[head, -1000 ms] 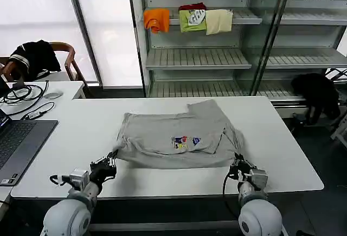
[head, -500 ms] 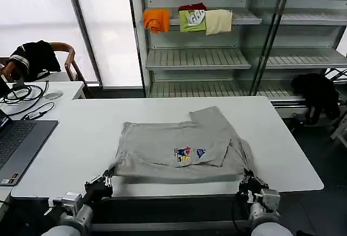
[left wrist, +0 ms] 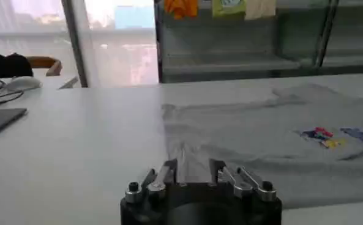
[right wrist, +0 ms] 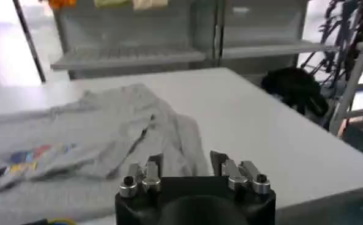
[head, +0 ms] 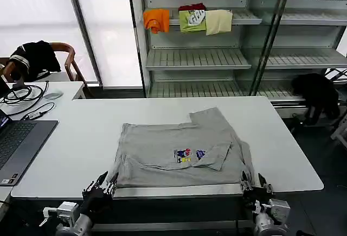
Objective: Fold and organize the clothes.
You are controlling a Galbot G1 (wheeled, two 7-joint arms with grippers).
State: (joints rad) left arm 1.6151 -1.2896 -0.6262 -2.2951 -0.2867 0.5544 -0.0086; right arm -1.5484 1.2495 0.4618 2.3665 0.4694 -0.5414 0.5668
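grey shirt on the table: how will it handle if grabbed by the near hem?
The light grey cotton shirt probably drapes limp, since it lies wrinkled with a sleeve folded over. It likely slides easily on the smooth white table. Both open end effectors, left and right, sit at its near hem.

White table (head: 81,138); metal shelving (head: 198,58); bright windows (head: 32,8)

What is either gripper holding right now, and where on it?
Nothing. Both the left gripper and right gripper are open at the table's near edge, by the grey shirt.

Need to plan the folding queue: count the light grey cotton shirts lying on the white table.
1. One light grey short-sleeved cotton shirt lies partly folded at the near middle of the white table. No second one shows beneath it.
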